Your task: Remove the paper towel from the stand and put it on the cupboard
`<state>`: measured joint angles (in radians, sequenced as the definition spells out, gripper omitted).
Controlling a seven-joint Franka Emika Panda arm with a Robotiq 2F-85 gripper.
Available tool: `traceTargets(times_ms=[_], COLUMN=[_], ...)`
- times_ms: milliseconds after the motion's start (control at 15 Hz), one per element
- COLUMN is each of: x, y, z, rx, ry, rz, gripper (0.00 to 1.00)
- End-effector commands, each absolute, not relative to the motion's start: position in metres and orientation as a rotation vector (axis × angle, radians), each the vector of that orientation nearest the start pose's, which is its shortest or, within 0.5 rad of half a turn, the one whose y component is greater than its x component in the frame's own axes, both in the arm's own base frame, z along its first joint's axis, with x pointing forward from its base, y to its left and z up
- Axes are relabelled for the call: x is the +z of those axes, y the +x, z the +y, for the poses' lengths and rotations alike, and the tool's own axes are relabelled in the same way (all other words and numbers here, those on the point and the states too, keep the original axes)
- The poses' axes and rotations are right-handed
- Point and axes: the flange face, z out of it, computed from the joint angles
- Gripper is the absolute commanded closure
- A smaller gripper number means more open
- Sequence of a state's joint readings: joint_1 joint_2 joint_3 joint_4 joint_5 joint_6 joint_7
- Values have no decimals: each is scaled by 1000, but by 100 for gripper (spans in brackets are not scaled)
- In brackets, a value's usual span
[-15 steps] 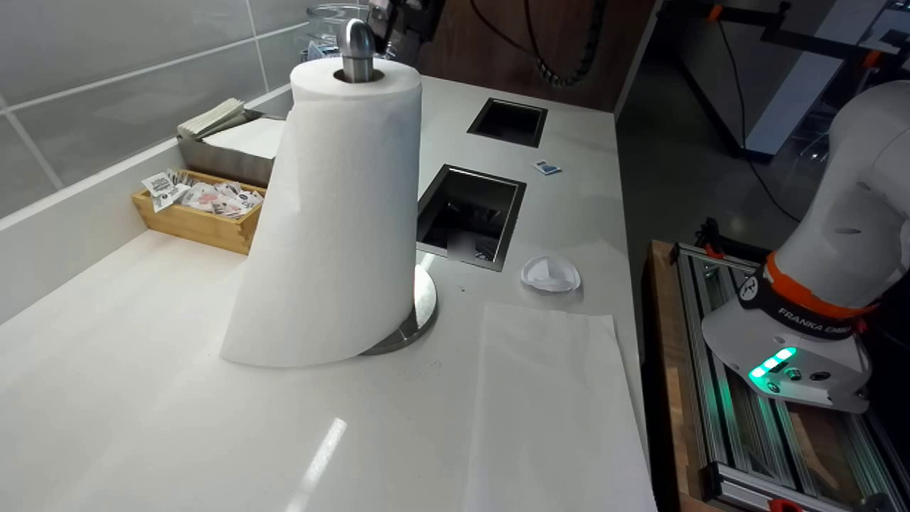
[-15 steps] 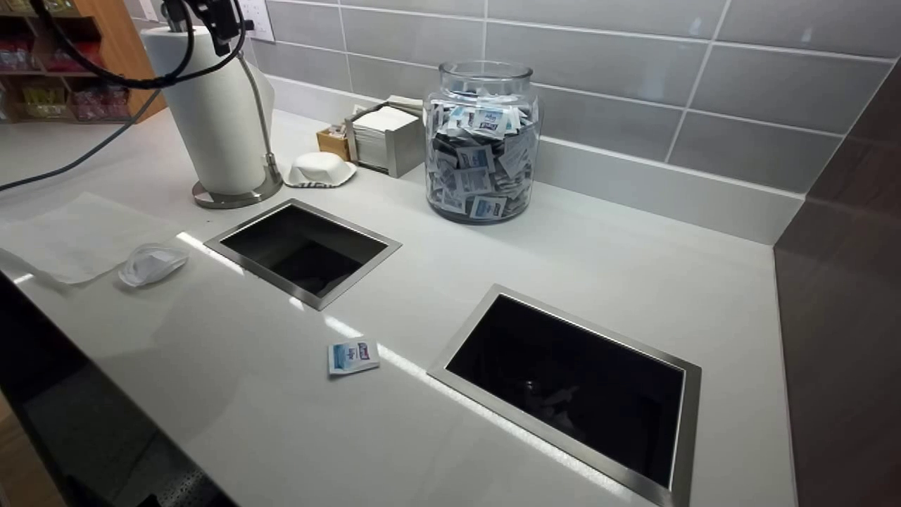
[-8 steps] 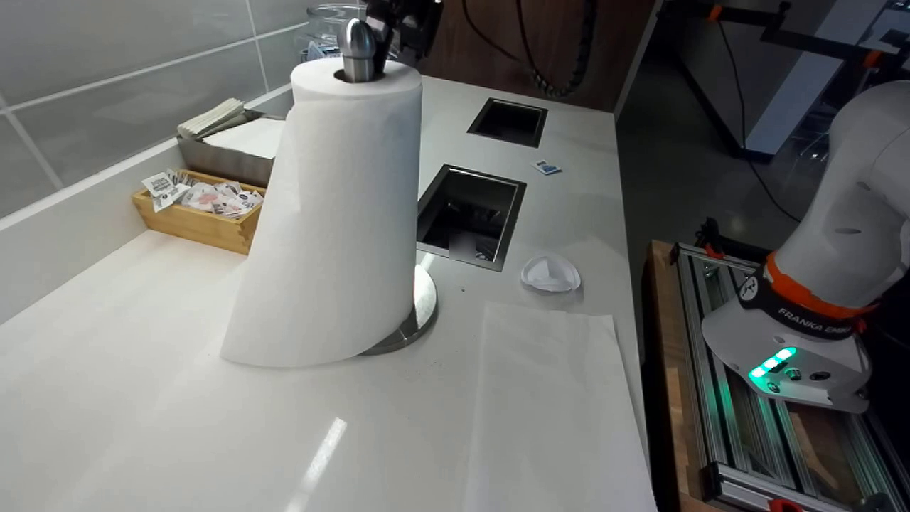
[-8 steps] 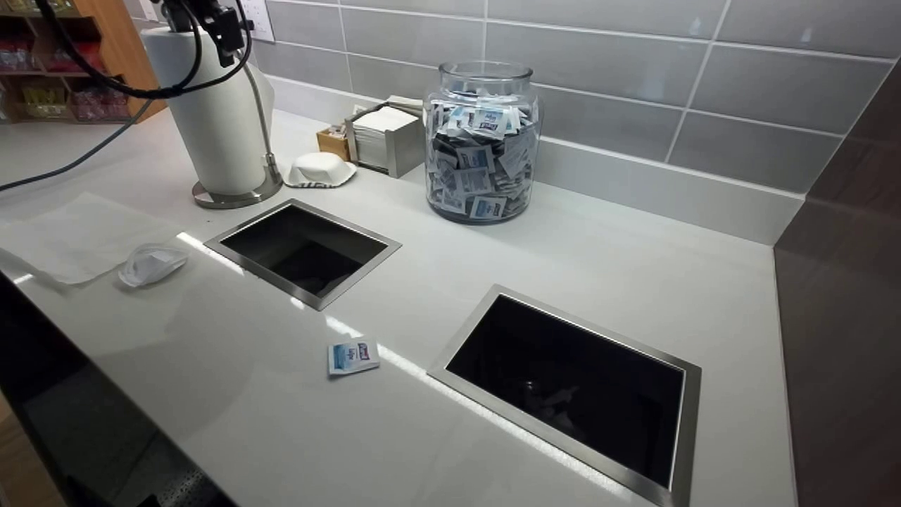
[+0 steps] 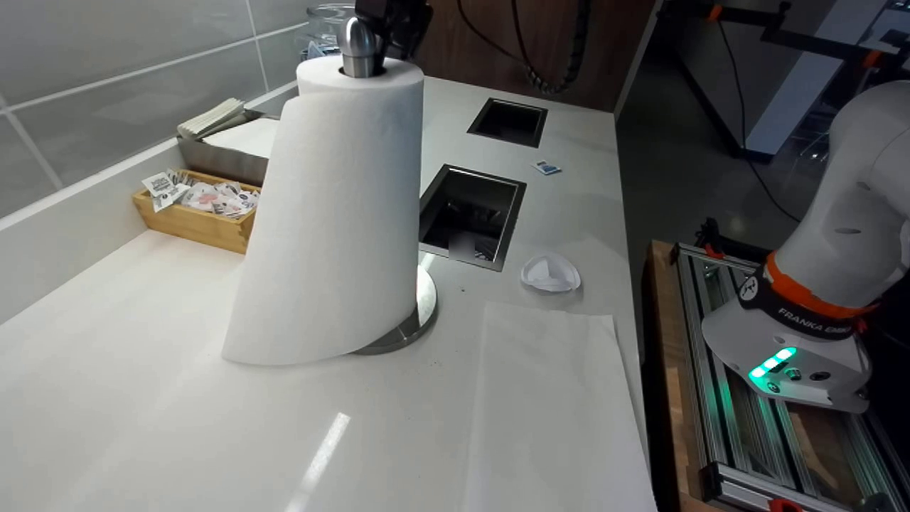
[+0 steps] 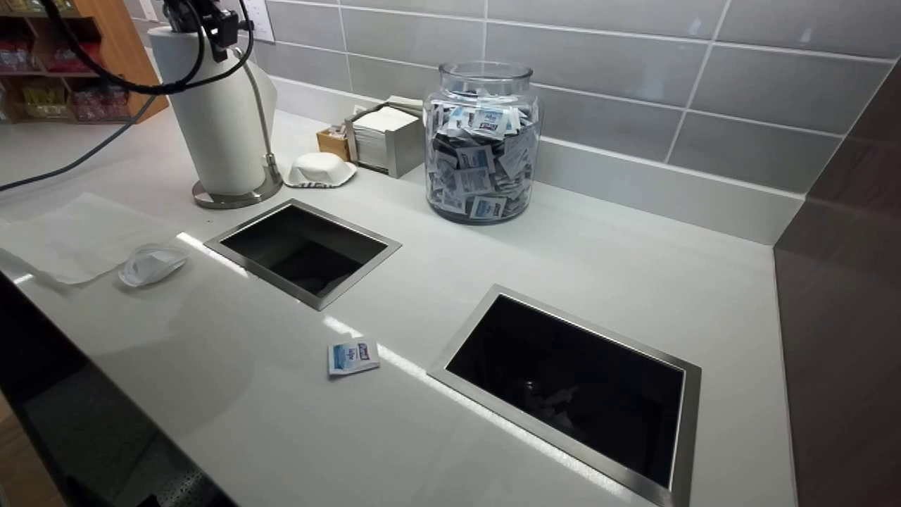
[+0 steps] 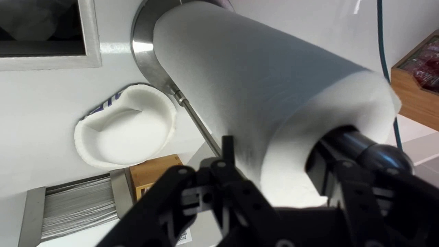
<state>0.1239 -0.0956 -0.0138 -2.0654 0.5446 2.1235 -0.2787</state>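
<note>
The white paper towel (image 5: pixel 341 213) is a thick upright roll, still around the post of its metal stand (image 5: pixel 357 39), with a loose sheet flaring out at the bottom. In the wrist view, the roll's end (image 7: pixel 288 178) faces the camera and the stand's thin side rod (image 7: pixel 202 128) runs beside it. My gripper (image 7: pixel 274 154) straddles the roll's wall: one finger is inside the core next to the post, the other lies against the outer side. It looks shut on that wall. The white counter (image 5: pixel 142 398) bears the stand; whether it is the cupboard, I cannot tell.
A glass jar (image 6: pixel 482 148) of packets, a napkin holder (image 6: pixel 405 144) and a wooden box (image 5: pixel 195 227) line the wall. Near the stand lie a folded paper bowl (image 7: pixel 130 137) and a framed square opening (image 6: pixel 303 250). Black cables (image 6: pixel 151 88) hang by the arm.
My gripper has come down toward the roll, one finger entering the core, and its jaws have closed in on the wall. The roll's top has shifted slightly.
</note>
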Motion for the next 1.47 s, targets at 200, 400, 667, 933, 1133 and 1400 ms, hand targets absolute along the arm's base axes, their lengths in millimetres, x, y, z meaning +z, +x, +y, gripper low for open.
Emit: traceTargets(times_ms=[200,400,667,933,1133,1400], x=[504,510,521,538,549,569], y=[545,547,545,539,537,531], z=[96,103,105,106,109,113], rx=[-257,-272,-269,-254,-244,-252], ry=[-2610,-2610,-2613,-2623,-2626,-2682], rz=[-248,-292,-318,-330,-356,-366], gripper=[88,89,89,89,89,89])
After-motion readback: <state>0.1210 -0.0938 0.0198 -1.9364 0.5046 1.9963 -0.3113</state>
